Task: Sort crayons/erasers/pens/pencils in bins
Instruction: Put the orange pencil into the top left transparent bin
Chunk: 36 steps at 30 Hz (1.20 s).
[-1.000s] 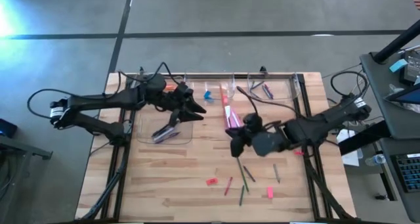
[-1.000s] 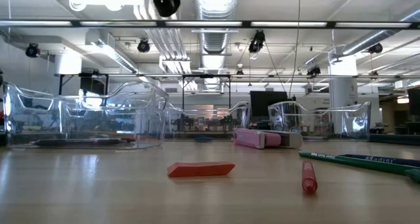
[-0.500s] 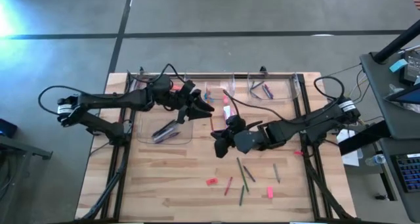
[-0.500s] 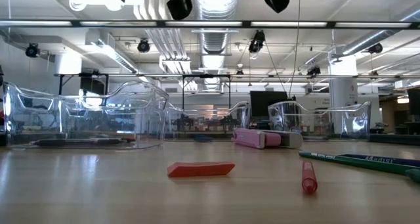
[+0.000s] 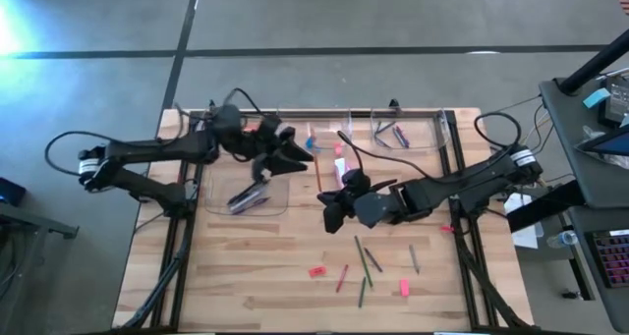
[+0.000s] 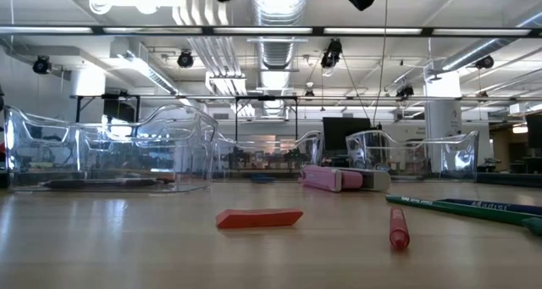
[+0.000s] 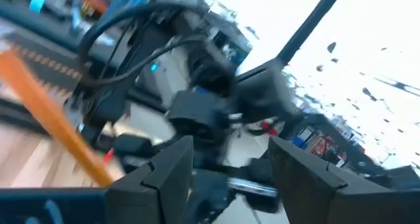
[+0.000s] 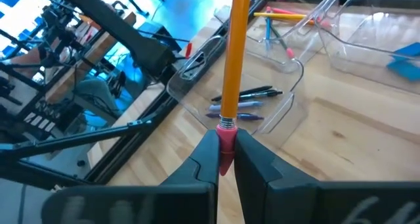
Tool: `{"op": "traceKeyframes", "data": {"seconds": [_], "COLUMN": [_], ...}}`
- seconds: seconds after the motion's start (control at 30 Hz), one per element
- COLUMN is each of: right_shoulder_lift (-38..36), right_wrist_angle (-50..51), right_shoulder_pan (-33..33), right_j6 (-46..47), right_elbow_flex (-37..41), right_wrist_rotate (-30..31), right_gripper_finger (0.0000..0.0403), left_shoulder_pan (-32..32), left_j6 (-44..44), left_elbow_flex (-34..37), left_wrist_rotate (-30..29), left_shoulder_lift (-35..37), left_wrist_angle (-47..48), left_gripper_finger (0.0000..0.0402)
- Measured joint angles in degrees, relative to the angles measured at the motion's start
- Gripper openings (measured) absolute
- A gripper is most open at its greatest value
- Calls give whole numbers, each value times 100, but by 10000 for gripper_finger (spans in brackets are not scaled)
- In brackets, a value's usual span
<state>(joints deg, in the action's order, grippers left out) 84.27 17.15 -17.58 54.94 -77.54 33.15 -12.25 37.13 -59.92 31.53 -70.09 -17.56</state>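
3 of the 4 bins (image 5: 246, 193) line the table's (image 5: 256, 266) far side, and both arms crowd the air there: the left gripper (image 5: 295, 156) over the bins, the right gripper (image 5: 329, 199) mid-table with a pencil (image 8: 235, 53) jutting up. The near-left boards lie open. Near-right, scattered sticks (image 5: 364, 261) and erasers (image 5: 316, 272) clutter the surface.
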Motion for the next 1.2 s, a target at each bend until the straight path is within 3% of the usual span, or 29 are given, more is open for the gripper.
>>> {"op": "traceKeyframes", "data": {"seconds": [0.17,0.37,0.97,1.07,1.2], "right_shoulder_lift": [-142,-166,19,22,24], "right_wrist_angle": [-37,-614,-809,-809,-809], "right_shoulder_pan": [0,0,11,11,11], "right_j6": [-44,-519,-494,-496,-496], "right_elbow_flex": [-7,-7,-7,-7,-7], "right_wrist_rotate": [247,284,269,269,269], "right_gripper_finger": [18,18,18,18,18], "left_shoulder_pan": [-29,-50,-42,-42,-42], "left_j6": [-522,-893,8,6,3], "left_elbow_flex": [118,222,222,216,216], "left_wrist_rotate": [-167,-1306,-1226,-1220,-1211], "left_shoulder_lift": [528,745,-116,-129,-129], "left_wrist_angle": [489,1087,-138,-146,-146], "left_gripper_finger": [184,184,184,166,100]}}
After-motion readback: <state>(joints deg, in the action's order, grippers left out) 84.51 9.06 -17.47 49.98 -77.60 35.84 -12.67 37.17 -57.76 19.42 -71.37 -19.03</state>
